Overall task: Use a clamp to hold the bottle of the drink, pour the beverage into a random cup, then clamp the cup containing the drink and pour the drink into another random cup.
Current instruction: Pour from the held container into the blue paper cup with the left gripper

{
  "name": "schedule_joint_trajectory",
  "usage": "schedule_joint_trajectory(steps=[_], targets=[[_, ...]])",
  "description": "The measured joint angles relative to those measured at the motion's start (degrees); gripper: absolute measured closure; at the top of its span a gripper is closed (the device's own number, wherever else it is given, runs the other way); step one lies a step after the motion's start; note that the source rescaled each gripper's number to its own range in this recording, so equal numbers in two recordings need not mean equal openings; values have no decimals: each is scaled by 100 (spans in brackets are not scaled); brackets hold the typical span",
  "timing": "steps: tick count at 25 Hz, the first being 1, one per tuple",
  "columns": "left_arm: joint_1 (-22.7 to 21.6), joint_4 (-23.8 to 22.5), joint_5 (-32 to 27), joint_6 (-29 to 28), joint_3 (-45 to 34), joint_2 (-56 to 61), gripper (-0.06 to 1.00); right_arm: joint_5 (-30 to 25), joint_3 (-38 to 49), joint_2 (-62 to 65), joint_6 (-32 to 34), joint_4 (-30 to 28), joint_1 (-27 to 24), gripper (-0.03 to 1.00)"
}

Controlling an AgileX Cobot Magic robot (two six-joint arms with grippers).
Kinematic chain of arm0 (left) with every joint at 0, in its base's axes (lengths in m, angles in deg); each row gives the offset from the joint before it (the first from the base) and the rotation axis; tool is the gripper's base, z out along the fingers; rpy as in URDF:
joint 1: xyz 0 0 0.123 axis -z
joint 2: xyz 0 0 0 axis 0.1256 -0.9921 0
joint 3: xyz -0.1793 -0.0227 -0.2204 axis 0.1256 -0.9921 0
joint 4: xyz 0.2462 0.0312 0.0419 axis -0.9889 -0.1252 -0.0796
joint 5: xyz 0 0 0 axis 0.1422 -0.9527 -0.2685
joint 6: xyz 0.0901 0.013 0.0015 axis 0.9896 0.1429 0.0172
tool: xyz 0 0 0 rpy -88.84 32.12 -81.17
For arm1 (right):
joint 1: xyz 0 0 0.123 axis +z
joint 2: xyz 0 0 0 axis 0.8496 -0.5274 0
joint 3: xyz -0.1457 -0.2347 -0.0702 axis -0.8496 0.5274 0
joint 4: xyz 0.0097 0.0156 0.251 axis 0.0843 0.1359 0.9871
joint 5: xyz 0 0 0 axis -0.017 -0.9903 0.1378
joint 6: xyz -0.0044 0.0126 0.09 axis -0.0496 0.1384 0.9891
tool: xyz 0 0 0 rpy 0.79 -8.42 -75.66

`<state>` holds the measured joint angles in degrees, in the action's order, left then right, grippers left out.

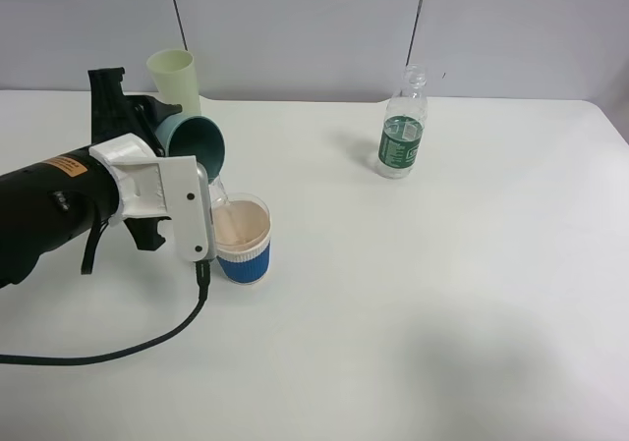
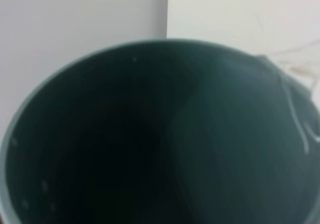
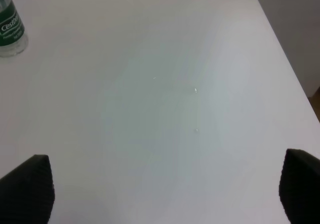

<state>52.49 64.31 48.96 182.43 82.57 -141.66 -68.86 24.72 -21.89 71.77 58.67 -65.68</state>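
Observation:
My left gripper (image 1: pixel 162 132) is shut on a dark teal cup (image 1: pixel 195 144), tipped on its side with its mouth over a blue-sleeved cup (image 1: pixel 243 238) on the table. A thin clear stream falls from the teal cup into the blue-sleeved cup. The left wrist view is filled by the teal cup's dark inside (image 2: pixel 150 144). The clear drink bottle (image 1: pixel 402 125) with a green label stands upright at the back right, uncapped; its base shows in the right wrist view (image 3: pixel 9 27). My right gripper (image 3: pixel 165 189) is open and empty above bare table, out of the high view.
A pale green cup (image 1: pixel 175 80) stands upright behind the left gripper, near the back wall. The left arm's black cable (image 1: pixel 147 343) trails across the table's front left. The table's right edge (image 3: pixel 285 59) runs near the right gripper.

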Motion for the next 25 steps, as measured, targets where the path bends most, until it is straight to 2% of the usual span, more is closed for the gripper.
schedule_joint_trajectory(steps=[8,19,25], targets=[[0,0,21,108,0,0,93,0,0,0,0,0,0,15],[0,-5,121,725,0,6,93,0,0,0,0,0,0,15],[0,-173,121,780,0,6,93,0,0,0,0,0,0,15]])
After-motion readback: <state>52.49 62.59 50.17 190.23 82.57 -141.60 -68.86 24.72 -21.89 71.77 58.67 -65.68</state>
